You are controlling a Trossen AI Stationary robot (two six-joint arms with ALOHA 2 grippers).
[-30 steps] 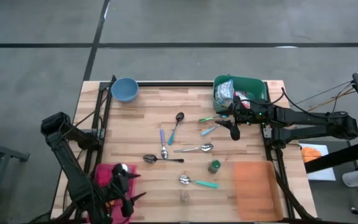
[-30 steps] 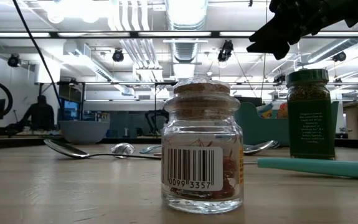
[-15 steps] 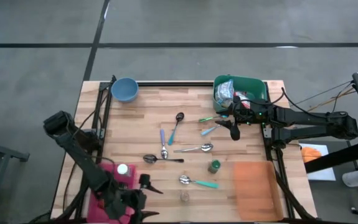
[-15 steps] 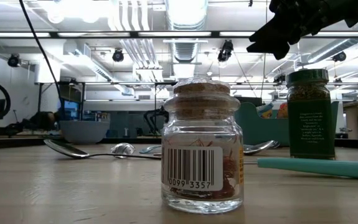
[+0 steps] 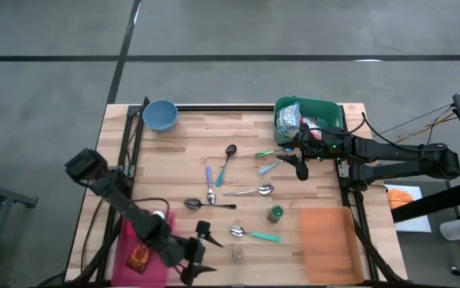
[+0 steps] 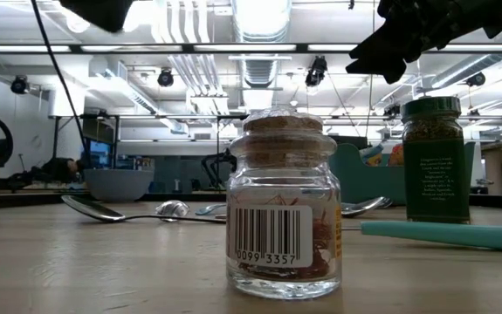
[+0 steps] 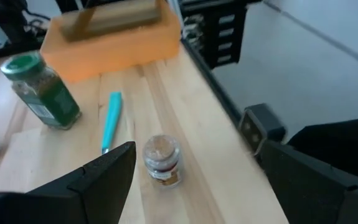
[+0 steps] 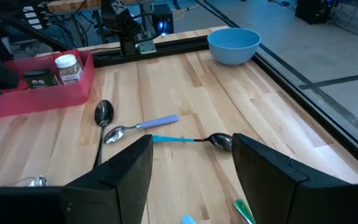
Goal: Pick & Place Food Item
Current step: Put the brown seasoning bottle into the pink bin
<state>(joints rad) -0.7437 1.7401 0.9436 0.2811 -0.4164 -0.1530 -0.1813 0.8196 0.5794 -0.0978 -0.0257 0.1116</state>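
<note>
A small cork-topped glass jar [image 5: 236, 253] [image 6: 284, 209] [image 7: 162, 160] stands upright near the table's front edge. My left gripper [image 5: 202, 252] [image 7: 197, 149] is open just left of the jar and points at it without touching it. To its left, a pink tray [image 5: 130, 236] [image 8: 42, 93] holds a white-capped jar [image 5: 158, 216] and a dark red packet [image 5: 138, 258]. A green-lidded spice jar [image 5: 275, 214] [image 6: 436, 161] stands upright farther right. My right gripper [image 5: 300, 164] [image 8: 191, 143] hangs open above the table, in front of the green bin [image 5: 330, 112] of food packets.
Several spoons [image 5: 250, 234] [image 5: 250, 190] [image 5: 228, 160] lie scattered across the table's middle. An orange tray [image 5: 326, 244] lies at the near right and a blue bowl [image 5: 160, 114] sits at the far left corner. Black rails run along both side edges.
My left gripper has moved from over the pink tray toward the table's right edge, along the near edge, sinking and rolling as it went. It now points at the small glass jar. The dark red packet in the tray now shows.
</note>
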